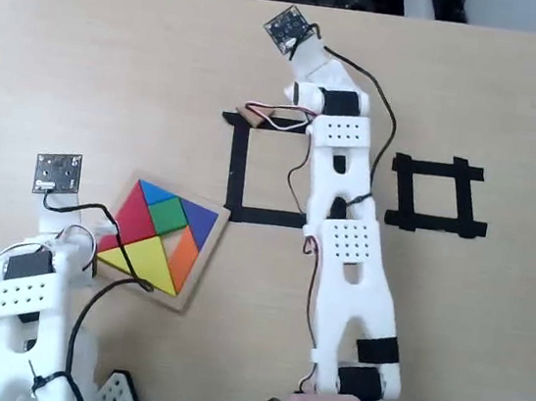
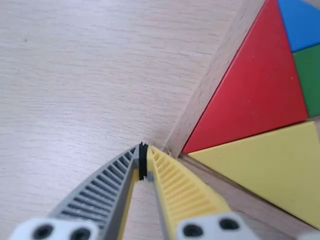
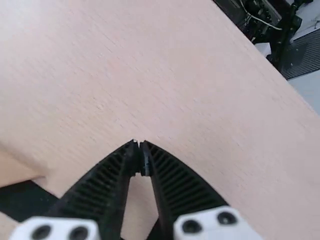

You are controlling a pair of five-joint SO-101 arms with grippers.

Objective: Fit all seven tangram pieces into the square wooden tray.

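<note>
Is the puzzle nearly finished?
It looks nearly finished: the coloured tangram pieces fill the square wooden tray except for one gap. Neither tool holds anything; the left tool is shut beside the tray's rim, the right tool shut over the table. One piece seems left to place.

The bench (image 1: pixel 118 62) carries one wooden tray (image 1: pixel 202 269), and six coloured pieces (image 1: pixel 133 214) can be told apart in it. There are two arms (image 1: pixel 33 298) (image 1: pixel 344 260), two end effectors (image 2: pixel 144 162) (image 3: pixel 138 160) and two black tape squares (image 1: pixel 237 172) (image 1: pixel 466 199).
</note>
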